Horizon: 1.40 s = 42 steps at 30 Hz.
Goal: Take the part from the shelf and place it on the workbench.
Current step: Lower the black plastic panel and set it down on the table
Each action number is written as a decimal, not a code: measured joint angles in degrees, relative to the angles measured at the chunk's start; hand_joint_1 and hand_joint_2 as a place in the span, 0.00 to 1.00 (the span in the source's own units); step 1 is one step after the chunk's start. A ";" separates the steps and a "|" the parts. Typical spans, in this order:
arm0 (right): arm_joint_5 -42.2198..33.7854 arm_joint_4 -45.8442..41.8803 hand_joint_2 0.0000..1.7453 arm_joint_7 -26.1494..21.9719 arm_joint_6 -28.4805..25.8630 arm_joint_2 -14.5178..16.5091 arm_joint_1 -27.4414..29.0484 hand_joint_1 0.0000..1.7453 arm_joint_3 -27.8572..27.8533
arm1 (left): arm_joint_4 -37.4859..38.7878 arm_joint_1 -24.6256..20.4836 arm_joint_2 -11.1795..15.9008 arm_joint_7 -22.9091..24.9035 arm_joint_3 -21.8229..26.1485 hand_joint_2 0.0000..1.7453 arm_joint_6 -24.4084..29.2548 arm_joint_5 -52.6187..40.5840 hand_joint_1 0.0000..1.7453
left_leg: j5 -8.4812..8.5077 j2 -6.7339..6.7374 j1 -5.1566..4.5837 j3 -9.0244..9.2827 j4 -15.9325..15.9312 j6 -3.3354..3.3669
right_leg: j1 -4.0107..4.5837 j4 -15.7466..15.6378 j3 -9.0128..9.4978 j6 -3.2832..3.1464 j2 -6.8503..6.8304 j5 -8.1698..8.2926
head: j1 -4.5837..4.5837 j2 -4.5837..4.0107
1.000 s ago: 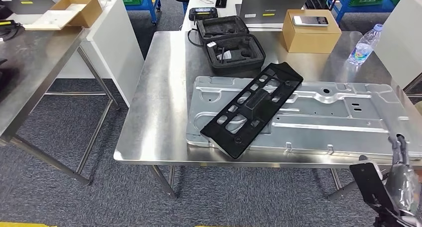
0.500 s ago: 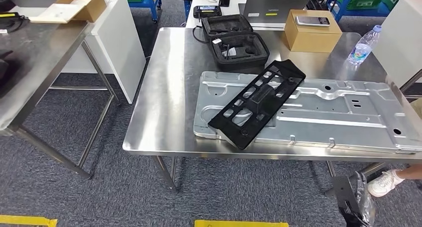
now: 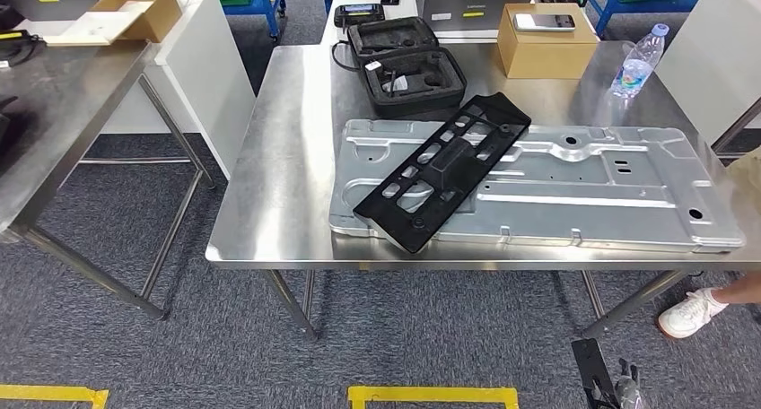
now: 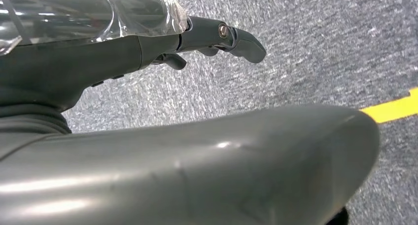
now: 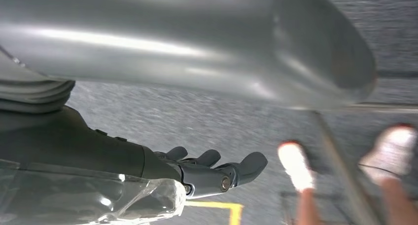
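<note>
A black slotted part [image 3: 441,170] lies askew on a metal panel [image 3: 574,187], overhanging the panel's front edge, while left hand [image 4: 217,37] and right hand [image 5: 212,170] hang empty, fingers apart.

The brand Lenovo is legible on the laptop here.
</note>
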 joint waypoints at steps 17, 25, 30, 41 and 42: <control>-3.26 9.23 0.00 8.92 9.87 6.78 -1.45 0.00 0.81 | 0.00 -0.71 0.04 0.56 -0.11 0.00 0.19 -0.93 0.00 | 5.99 0.03 -0.32 5.88 -11.08 2.81 | 0.28 15.35 -8.05 2.36 -0.21 -7.47 | 0.26 0.00; -2.90 10.69 0.00 11.76 12.42 8.97 -1.85 0.00 1.16 | 0.00 -0.45 0.09 1.88 -0.45 0.00 -0.38 -0.45 0.00 | 6.69 -0.01 -0.50 3.58 -9.13 1.33 | -0.06 0.57 1.54 2.01 0.10 -1.79 | 0.13 0.00; -2.42 11.21 0.00 12.18 13.09 10.11 -2.00 0.00 1.62 | 0.00 -0.19 0.10 2.73 -0.56 0.00 -0.67 -0.31 0.00 | 1.60 -0.11 0.25 0.33 -2.02 -0.15 | 0.04 0.52 0.06 -0.23 -0.10 -0.41 | -0.01 0.00; -1.79 11.90 0.00 13.36 14.42 12.52 -2.05 0.00 2.02 | 0.01 -0.28 0.69 2.92 -0.60 0.00 -0.27 -0.40 0.00 | 3.24 -0.15 -0.43 7.67 -10.13 1.15 | 0.40 0.63 -2.42 0.88 -0.28 2.05 | -0.07 0.00; -1.74 11.93 0.00 13.43 14.56 12.64 -2.03 0.00 2.14 | 0.02 -0.22 0.73 2.97 -0.60 0.00 -0.17 -0.34 0.00 | 3.61 -0.10 -0.29 7.52 -10.29 1.38 | 0.34 0.69 -2.57 1.17 -0.28 2.06 | -0.07 0.00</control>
